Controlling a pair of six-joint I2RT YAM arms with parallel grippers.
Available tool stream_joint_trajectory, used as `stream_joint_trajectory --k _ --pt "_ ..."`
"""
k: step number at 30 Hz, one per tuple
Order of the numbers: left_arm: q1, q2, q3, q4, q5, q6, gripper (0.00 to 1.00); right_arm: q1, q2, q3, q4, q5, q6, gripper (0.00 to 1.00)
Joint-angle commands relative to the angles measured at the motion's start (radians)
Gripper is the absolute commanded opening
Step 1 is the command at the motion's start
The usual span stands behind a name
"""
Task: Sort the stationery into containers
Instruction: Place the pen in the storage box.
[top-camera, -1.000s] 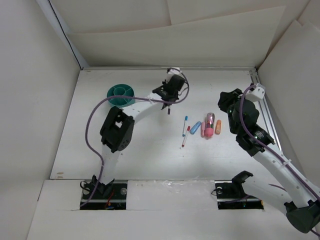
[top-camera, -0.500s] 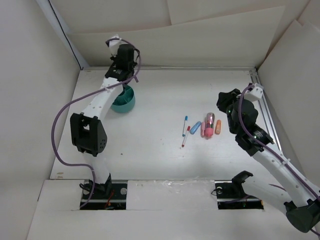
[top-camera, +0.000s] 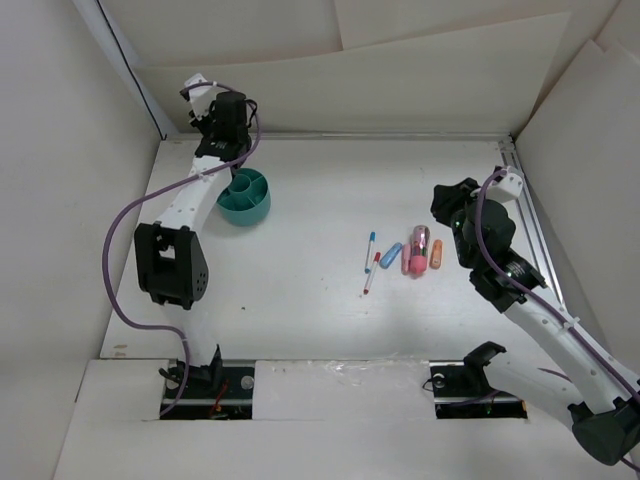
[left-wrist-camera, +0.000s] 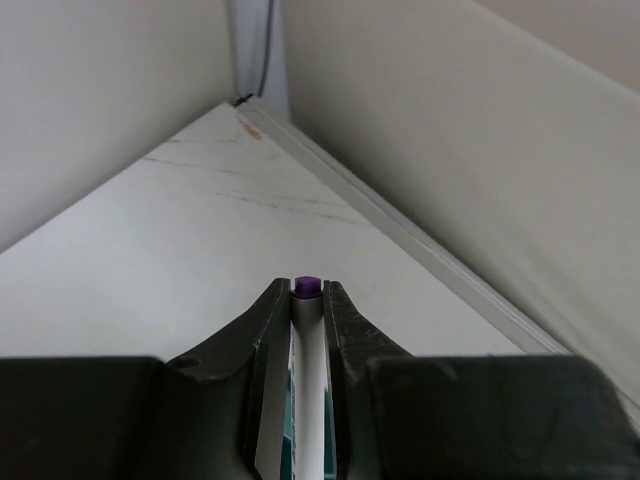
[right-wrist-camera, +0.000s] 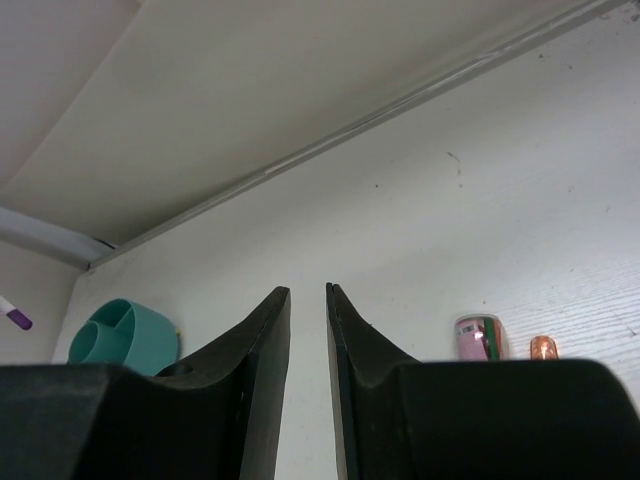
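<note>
Left tool clenched round slim white purple-capped pen; right tool narrowly parted.

A: Arm finish?
B: Left arm and right arm: white links, black joint housings, purple cable looped outside each.
A: Ends?
B: Black fingers; black bases at table near edge.

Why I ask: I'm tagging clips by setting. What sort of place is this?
Probably a robot test booth: plain white panels wall in a white table, a left arm and right arm are bolted at its near edge, and a teal cup, pens and markers lie on it.
</note>
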Motion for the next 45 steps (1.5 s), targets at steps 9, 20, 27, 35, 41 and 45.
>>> stream_joint_trajectory --k 9,20,27,35,41,45 --pt "0.093 -0.019 -0.156 0.077 -0.179 0.049 0.0 -0.006 -0.022 -0.001 0.053 -0.024 -0.005 0.27" --pt "0.07 0.028 -0.21 0.21 -0.319 0.204 0.0 -0.006 -0.022 -0.001 0.053 -0.033 -0.005 0.27" --pt "0.049 0.08 -0.221 0.311 -0.364 0.29 0.0 -0.006 -0.022 -0.001 0.053 -0.033 -0.005 0.27" --pt "0.049 0.11 -0.216 0.405 -0.386 0.361 0.0 -0.006 -0.013 -0.001 0.062 -0.042 -0.005 0.27" --pt "0.017 0.128 -0.247 0.574 -0.415 0.514 0.0 -0.006 -0.004 -0.001 0.062 -0.052 -0.014 0.27" --pt "0.017 0.165 -0.233 0.601 -0.437 0.554 0.0 -0.006 -0.004 -0.001 0.062 -0.052 -0.014 0.27"
